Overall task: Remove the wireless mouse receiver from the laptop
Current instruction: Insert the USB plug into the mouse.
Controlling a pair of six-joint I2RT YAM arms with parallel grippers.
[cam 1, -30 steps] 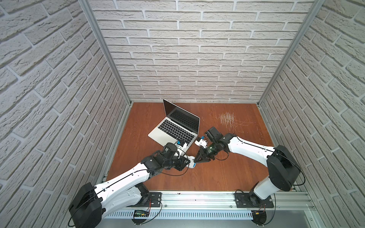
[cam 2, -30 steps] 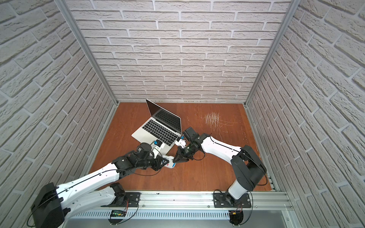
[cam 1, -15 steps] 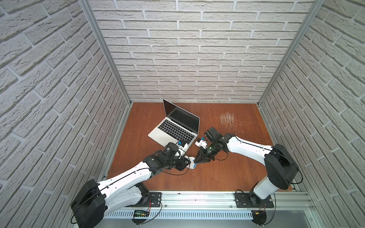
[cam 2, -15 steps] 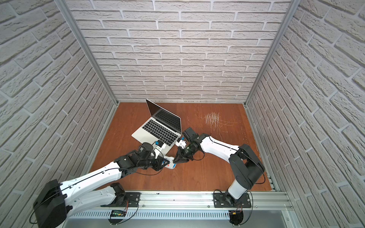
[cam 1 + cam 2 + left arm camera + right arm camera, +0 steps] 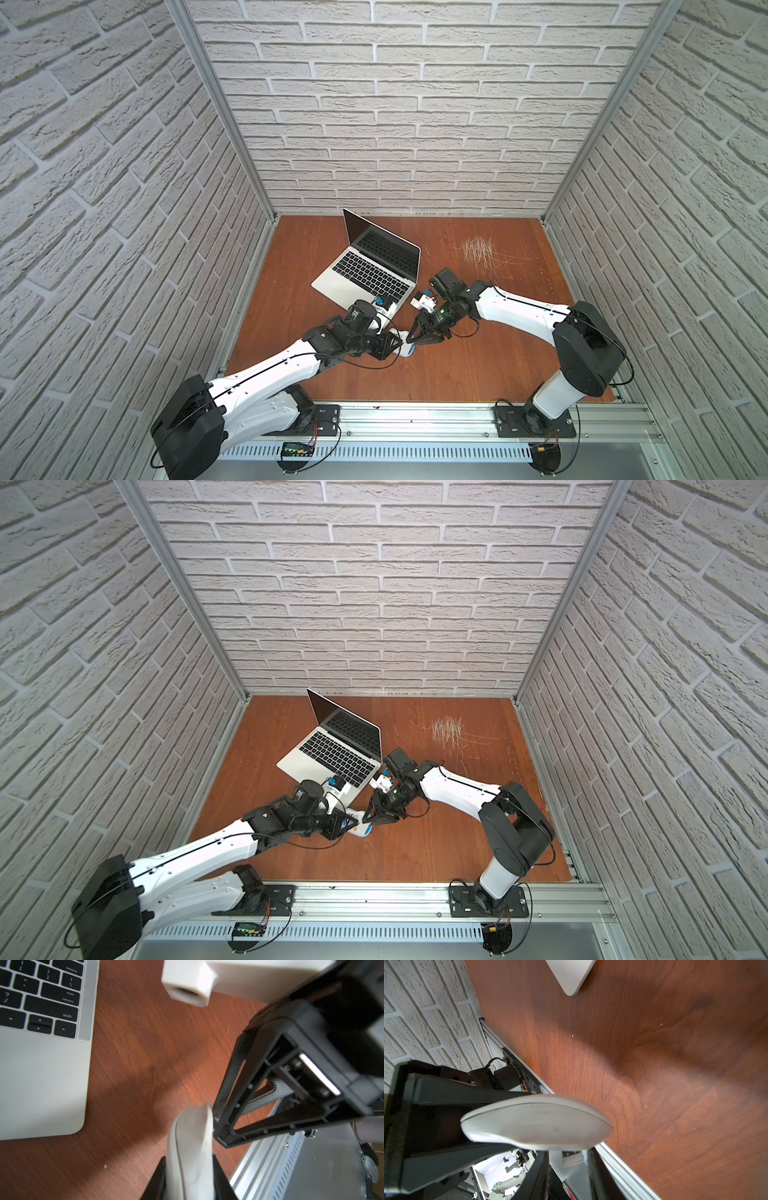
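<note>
The silver-grey laptop (image 5: 365, 266) (image 5: 332, 750) stands open at the back left of the wooden table; its corner shows in both wrist views (image 5: 41, 1076) (image 5: 571, 974). My left gripper (image 5: 395, 343) (image 5: 353, 823) (image 5: 189, 1161) is shut on a white oval mouse (image 5: 405, 349) (image 5: 361, 831) (image 5: 191, 1142) (image 5: 535, 1124), held on edge above the table in front of the laptop. My right gripper (image 5: 415, 338) (image 5: 370, 818) (image 5: 566, 1153) sits at the mouse's free end, jaws apart with nothing between them. The wireless mouse receiver is hidden.
Pale scratch marks (image 5: 478, 251) mark the back right of the table. An aluminium rail (image 5: 415, 419) runs along the front edge. Brick-pattern walls close in the left, right and back sides. The two arms' tips nearly touch above the table's middle front.
The right gripper's jaws have parted at the mouse's end. Both arms stay almost where they were, and the left gripper keeps the mouse.
</note>
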